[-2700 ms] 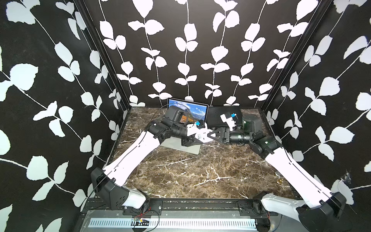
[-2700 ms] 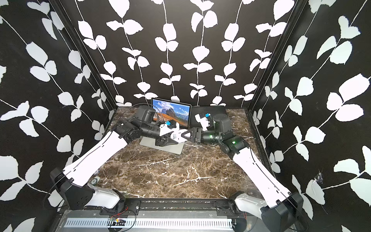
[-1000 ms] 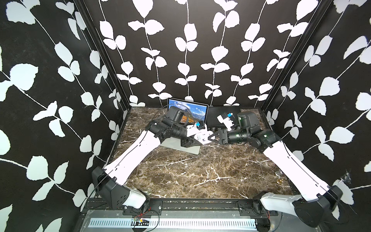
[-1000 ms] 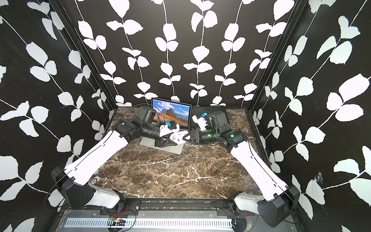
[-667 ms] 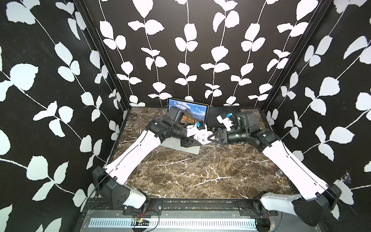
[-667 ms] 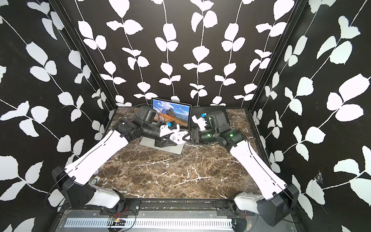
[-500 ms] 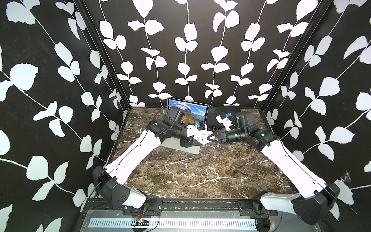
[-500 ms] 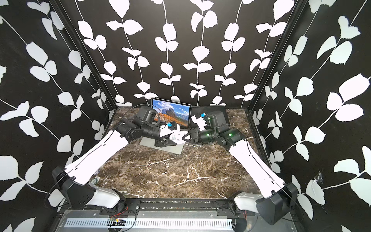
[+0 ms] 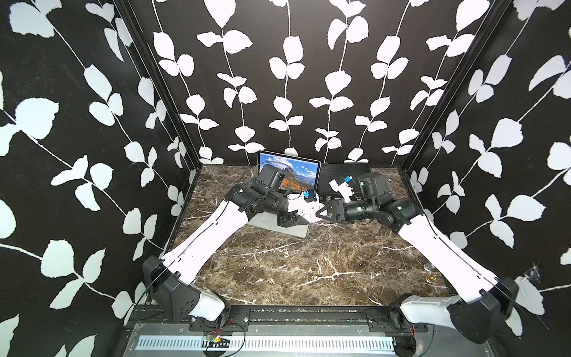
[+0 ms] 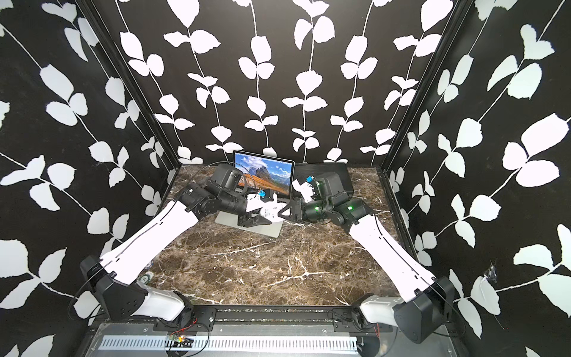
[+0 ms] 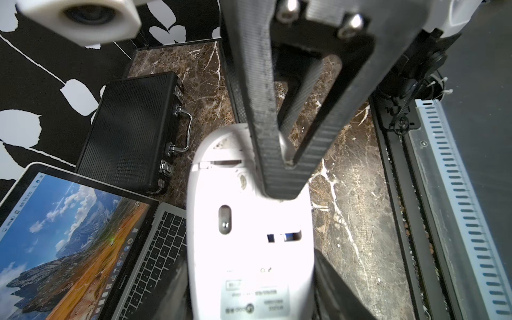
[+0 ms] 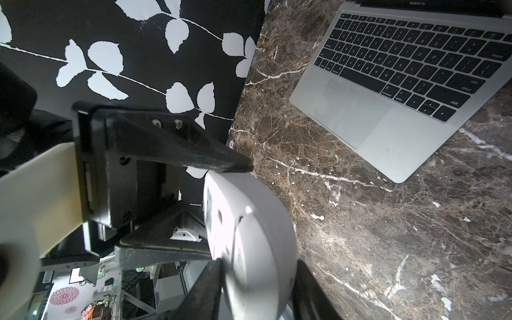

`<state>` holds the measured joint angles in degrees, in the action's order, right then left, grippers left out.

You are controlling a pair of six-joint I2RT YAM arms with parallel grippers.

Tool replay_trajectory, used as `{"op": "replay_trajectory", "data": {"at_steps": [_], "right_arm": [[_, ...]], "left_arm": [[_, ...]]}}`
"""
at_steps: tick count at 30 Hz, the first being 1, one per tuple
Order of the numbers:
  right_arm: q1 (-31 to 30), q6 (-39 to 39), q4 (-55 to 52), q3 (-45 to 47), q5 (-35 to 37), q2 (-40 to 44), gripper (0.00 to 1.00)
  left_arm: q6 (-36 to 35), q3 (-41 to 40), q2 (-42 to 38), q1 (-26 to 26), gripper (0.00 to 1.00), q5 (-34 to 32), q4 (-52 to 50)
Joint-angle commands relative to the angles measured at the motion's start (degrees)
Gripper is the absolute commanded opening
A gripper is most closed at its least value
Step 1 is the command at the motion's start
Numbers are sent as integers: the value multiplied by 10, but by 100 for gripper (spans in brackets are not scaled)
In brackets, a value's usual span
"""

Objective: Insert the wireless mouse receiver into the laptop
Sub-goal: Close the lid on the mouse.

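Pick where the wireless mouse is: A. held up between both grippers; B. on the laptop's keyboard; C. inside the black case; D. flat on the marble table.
A: the wireless mouse sits clear of the table, the left gripper clamped on its sides and the right gripper pinching one end.
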<state>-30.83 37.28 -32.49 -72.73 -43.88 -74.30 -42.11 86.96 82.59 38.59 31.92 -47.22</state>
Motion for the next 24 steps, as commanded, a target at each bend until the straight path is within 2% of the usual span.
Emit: {"op": "replay_trajectory", "data": {"at_steps": [1, 9, 18, 21, 24], "right_arm": [[-15, -6, 0, -2, 15, -18, 43], [-25, 22, 42, 13, -6, -19, 46], [-22, 15, 31, 14, 9, 3, 59], [-9, 18, 31, 18, 4, 20, 67], [10, 21, 27, 24, 0, 39, 71]], "left_arm": [[-1, 23, -18, 7, 47, 48, 34], [9, 16, -15, 7, 46, 60, 50], [12, -7, -15, 7, 46, 52, 58], [11, -13, -17, 6, 46, 45, 50], [13, -16, -21, 4, 46, 43, 47]]}}
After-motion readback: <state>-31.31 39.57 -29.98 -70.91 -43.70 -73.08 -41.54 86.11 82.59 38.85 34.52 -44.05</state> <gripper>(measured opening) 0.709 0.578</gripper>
